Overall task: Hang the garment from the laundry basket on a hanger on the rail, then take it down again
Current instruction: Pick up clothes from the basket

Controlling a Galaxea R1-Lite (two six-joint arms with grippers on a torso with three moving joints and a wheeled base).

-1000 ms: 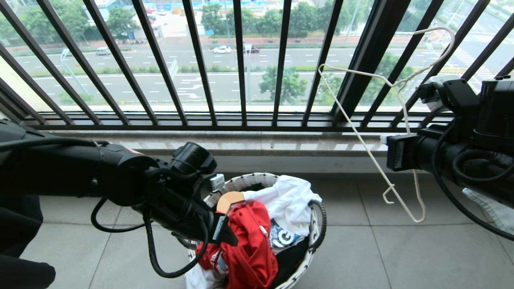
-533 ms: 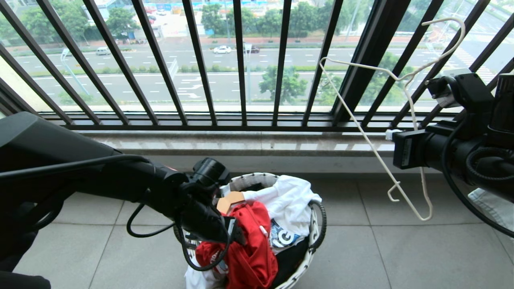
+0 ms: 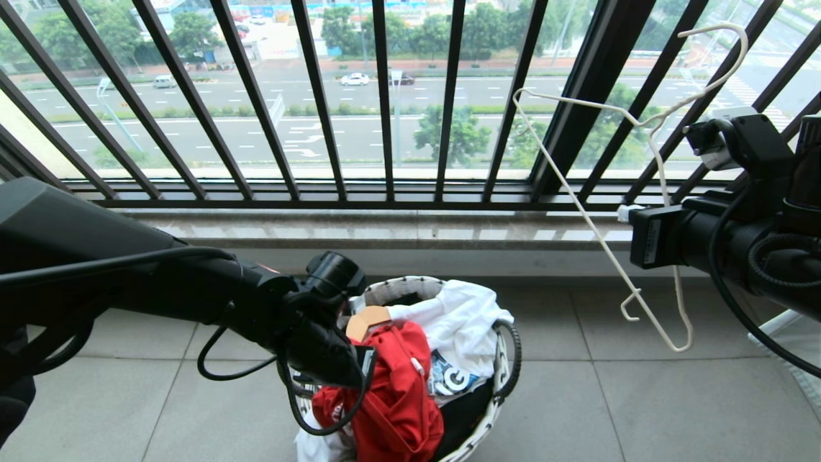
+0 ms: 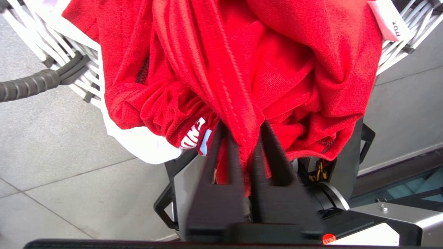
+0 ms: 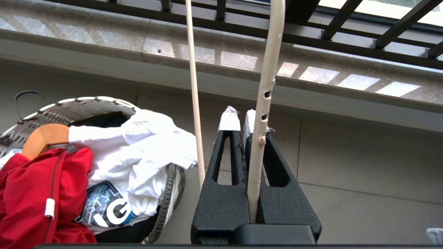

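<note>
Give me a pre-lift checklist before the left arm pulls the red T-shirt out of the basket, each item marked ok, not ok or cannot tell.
1. Left gripper shut on a fold of the red T-shirt: ok.
2. Grip takes in only red cloth, not the white garment beside it: ok in the left wrist view.
3. Red T-shirt free of the wooden hanger lying at its edge: cannot tell.
4. Right gripper shut on the cream wire hanger: ok.
5. Wire hanger held clear of the laundry basket, off to the right: ok.
6. Rail in sight for hanging: not ok, no view shows it.
</note>
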